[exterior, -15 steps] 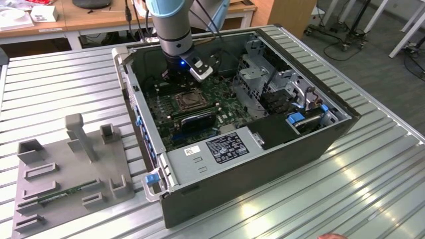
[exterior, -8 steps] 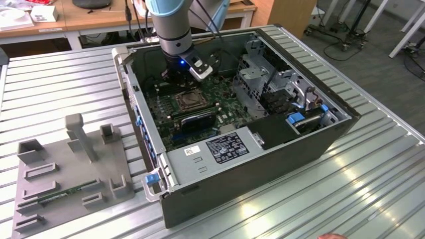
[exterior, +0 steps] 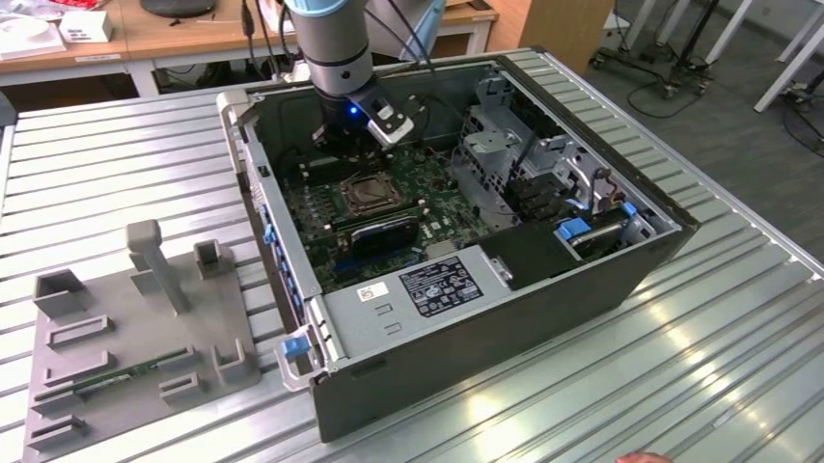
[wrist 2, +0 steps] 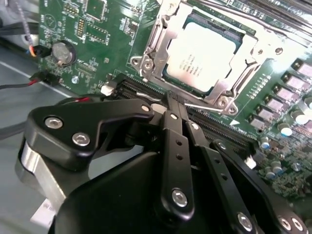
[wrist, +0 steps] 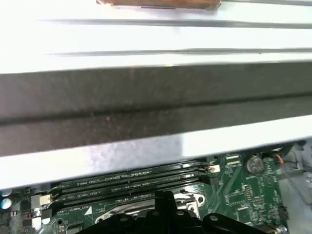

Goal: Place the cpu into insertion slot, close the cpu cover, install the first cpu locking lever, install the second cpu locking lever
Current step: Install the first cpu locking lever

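The cpu (wrist 2: 204, 51) is seated in the insertion slot (wrist 2: 170, 36) on the green board (wrist 2: 87, 44), inside the open computer case (exterior: 515, 318) on the ribbed metal surface (exterior: 116, 154). The cpu cover (wrist 2: 156, 36) lies closed over it; the silver chip top shows through the cover window.

In the second wrist view, the end effector (wrist 2: 176, 103) has its black fingers pressed together with nothing between them. The tips sit at the cover edge, just beside a thin silver locking lever (wrist 2: 207, 104) that runs along that edge, between the socket and the memory slots (wrist 2: 219, 129). Contact with the lever cannot be confirmed.

The socket lies directly ahead of the fingertips. The lever's long axis runs parallel to the memory slots and across the finger line.

In the exterior view, the arm (exterior: 332, 48) stands over the far part of the board, with the socket just nearer the camera.
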